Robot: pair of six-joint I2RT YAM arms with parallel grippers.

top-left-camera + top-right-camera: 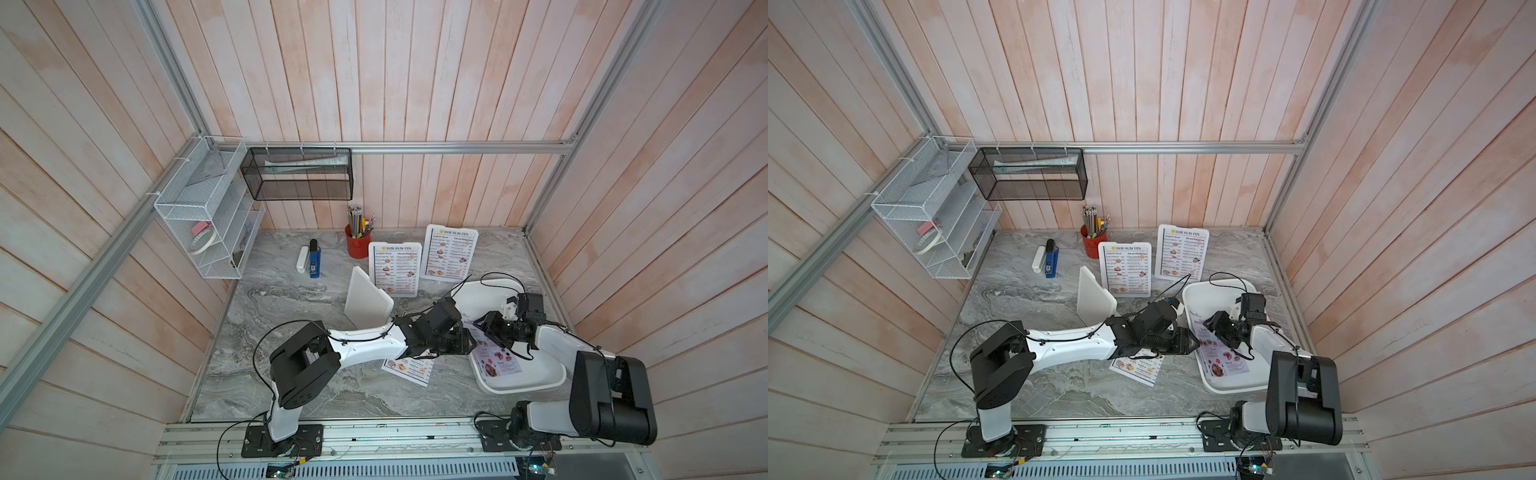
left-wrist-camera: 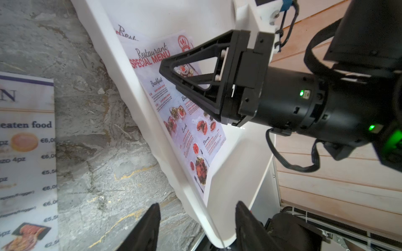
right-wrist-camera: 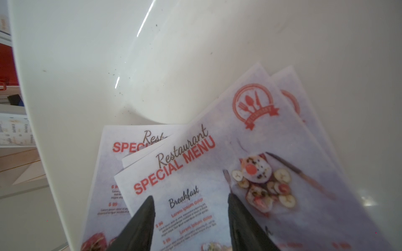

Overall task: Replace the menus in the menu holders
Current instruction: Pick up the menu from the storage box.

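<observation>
White holders (image 1: 368,303), three, two filled, lilac menus (image 3: 217,173), three, in tray (image 3: 130,54)

Behind the white tray (image 1: 536,376) two menu holders stand upright, the nearer holder (image 1: 395,291) and the farther holder (image 1: 450,274), each showing a white "DIM SUM INN" menu (image 1: 395,266). A third holder (image 1: 368,303) stands left of the tray, turned away, with only a plain white face showing. One loose DIM SUM INN sheet (image 1: 409,368) lies flat on the desk (image 1: 270,299), also left of the tray. Inside the tray are three lilac "SPECIAL MENU" sheets (image 3: 217,184), fanned and overlapping.
</observation>
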